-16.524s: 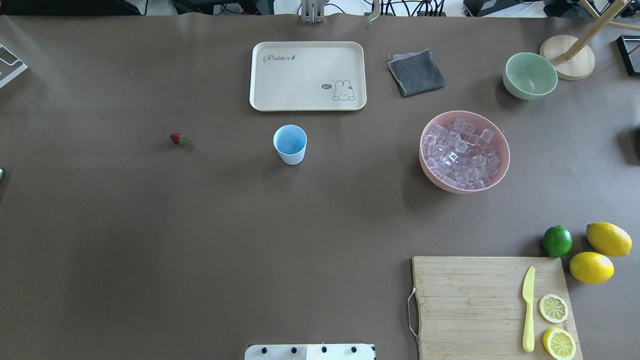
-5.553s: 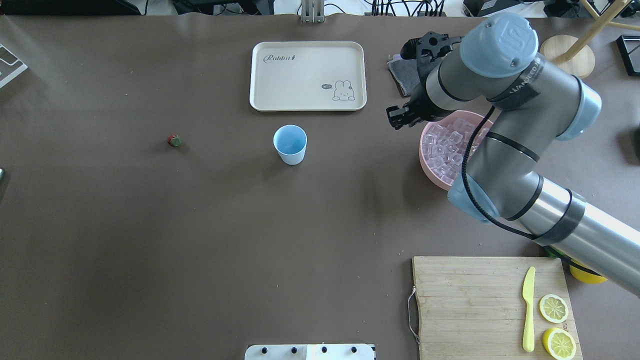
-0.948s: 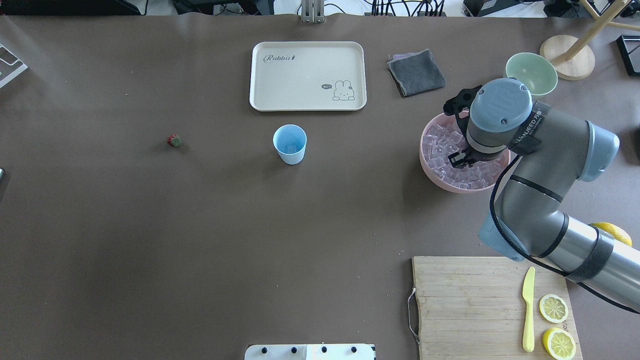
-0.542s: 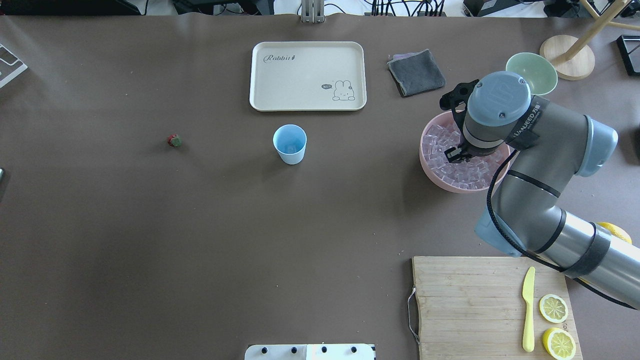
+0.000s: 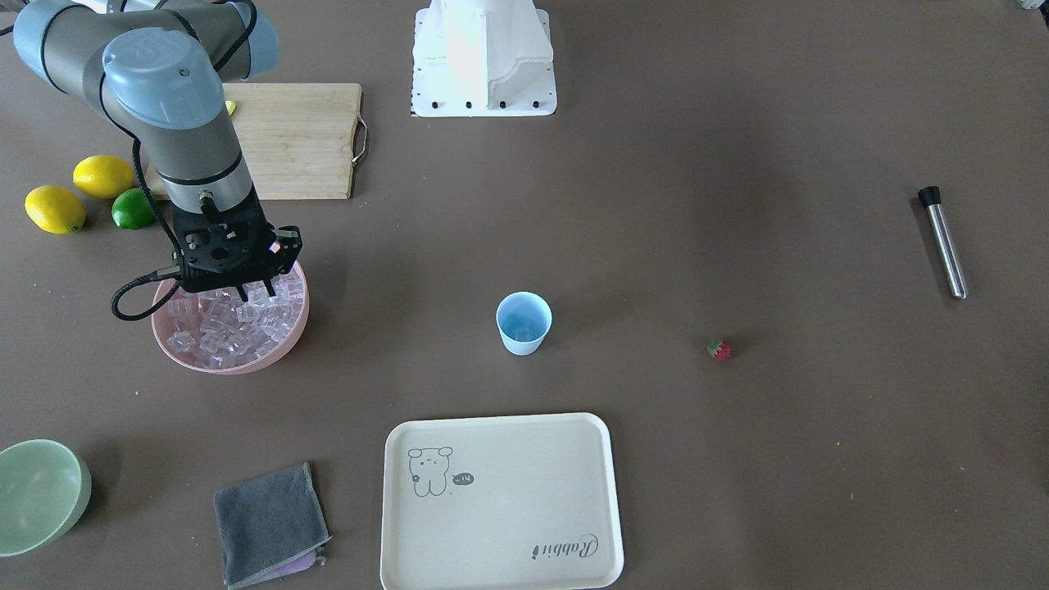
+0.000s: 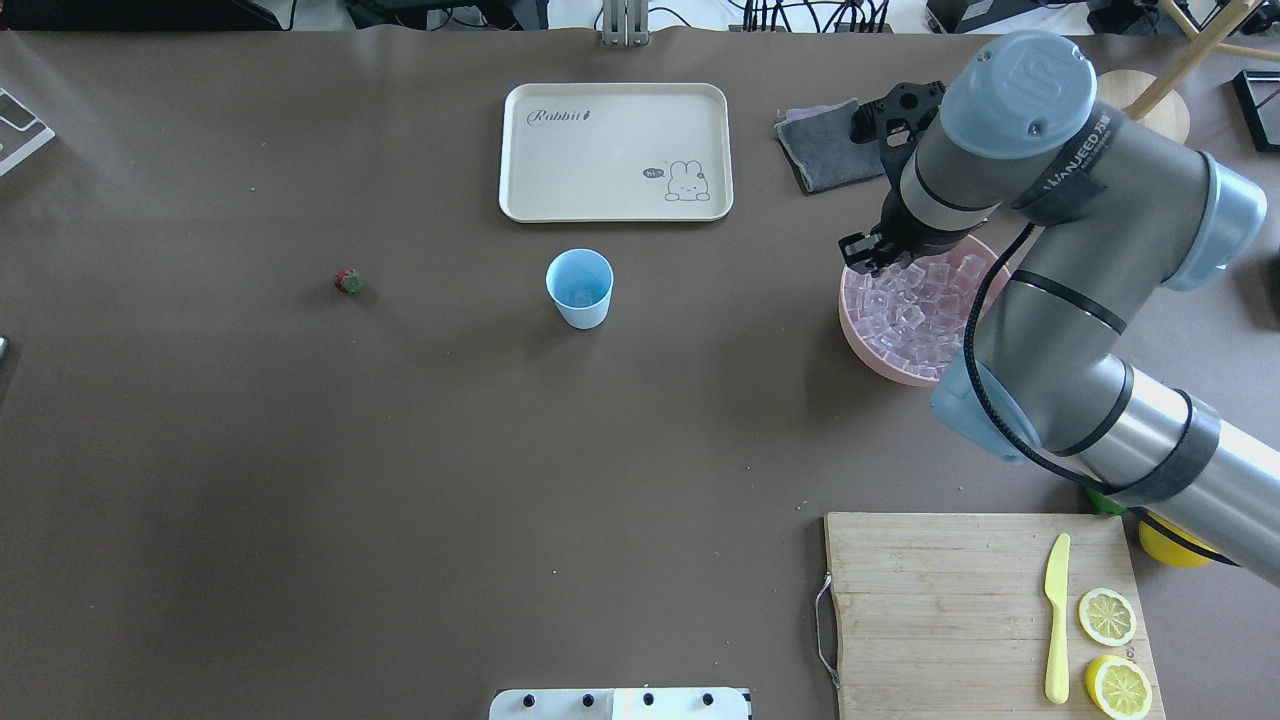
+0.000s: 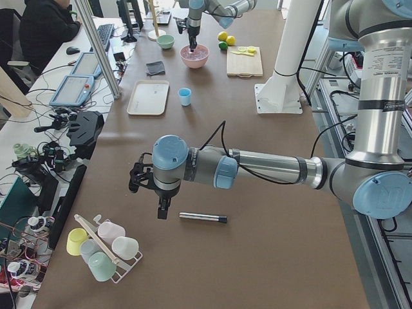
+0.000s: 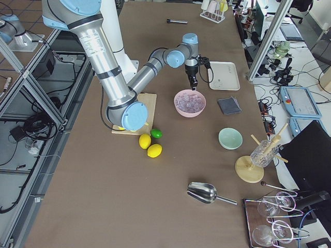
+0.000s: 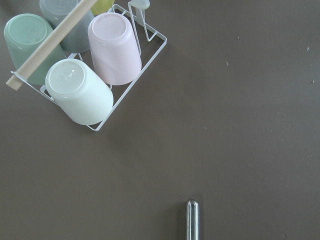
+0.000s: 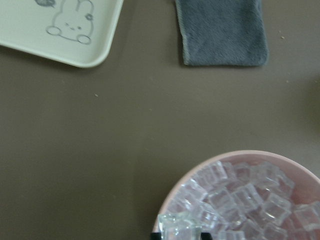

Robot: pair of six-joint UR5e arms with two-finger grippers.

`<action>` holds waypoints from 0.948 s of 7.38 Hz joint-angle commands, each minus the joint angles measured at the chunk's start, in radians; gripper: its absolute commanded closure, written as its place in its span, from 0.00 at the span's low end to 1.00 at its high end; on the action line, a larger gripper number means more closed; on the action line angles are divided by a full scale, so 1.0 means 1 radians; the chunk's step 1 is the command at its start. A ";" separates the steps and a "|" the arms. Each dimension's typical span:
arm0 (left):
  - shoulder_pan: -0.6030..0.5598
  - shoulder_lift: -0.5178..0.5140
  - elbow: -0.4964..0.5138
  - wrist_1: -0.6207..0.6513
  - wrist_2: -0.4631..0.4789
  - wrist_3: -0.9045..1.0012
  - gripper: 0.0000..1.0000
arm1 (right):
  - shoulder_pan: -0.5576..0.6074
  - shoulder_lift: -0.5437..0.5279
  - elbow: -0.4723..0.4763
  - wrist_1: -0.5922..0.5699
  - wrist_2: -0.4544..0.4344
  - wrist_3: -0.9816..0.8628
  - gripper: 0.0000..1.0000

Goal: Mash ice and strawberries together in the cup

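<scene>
My right gripper (image 6: pixel 866 254) hangs over the left rim of the pink bowl (image 6: pixel 862 343), just above the ice (image 6: pixel 912 310). In the right wrist view it is shut on one clear ice cube (image 10: pixel 179 225) at the bottom edge. The light-blue cup (image 6: pixel 580 288) stands upright mid-table, well left of the bowl, with something faint at its bottom. The small red strawberry (image 6: pixel 348 282) lies further left. My left gripper (image 7: pixel 161 211) shows only in the exterior left view, above a metal rod (image 7: pixel 203 218); I cannot tell if it is open or shut.
A cream tray (image 6: pixel 615 150) lies behind the cup, with a grey cloth (image 6: pixel 822 155) to its right. A pale-green bowl (image 5: pixel 41 492), a cutting board (image 6: pixel 960 600) with knife and lemon halves, lemons and a lime (image 5: pixel 131 209) stand on the right. A cup rack (image 9: pixel 85 65) is near the left wrist.
My right gripper has risen out of the pile of ice and moved toward the bowl's far-left rim, holding one cube. The cup and strawberry have not moved.
</scene>
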 commanded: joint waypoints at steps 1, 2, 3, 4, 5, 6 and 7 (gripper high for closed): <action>0.000 0.000 0.001 0.000 0.000 0.000 0.02 | -0.098 0.275 -0.164 0.004 -0.009 0.229 1.00; 0.000 0.000 0.000 0.000 0.000 0.000 0.02 | -0.153 0.374 -0.282 0.076 -0.073 0.292 1.00; 0.000 -0.001 0.000 0.000 0.000 0.000 0.02 | -0.190 0.417 -0.397 0.197 -0.113 0.359 1.00; 0.000 0.000 0.001 0.000 0.000 0.000 0.02 | -0.210 0.414 -0.440 0.286 -0.147 0.371 1.00; 0.000 0.000 0.001 0.000 0.000 0.000 0.02 | -0.225 0.413 -0.458 0.319 -0.169 0.372 1.00; 0.000 0.000 0.003 0.000 0.000 0.000 0.02 | -0.229 0.408 -0.461 0.323 -0.172 0.372 0.94; 0.000 0.000 0.006 0.000 0.002 0.000 0.02 | -0.229 0.407 -0.461 0.325 -0.172 0.374 0.80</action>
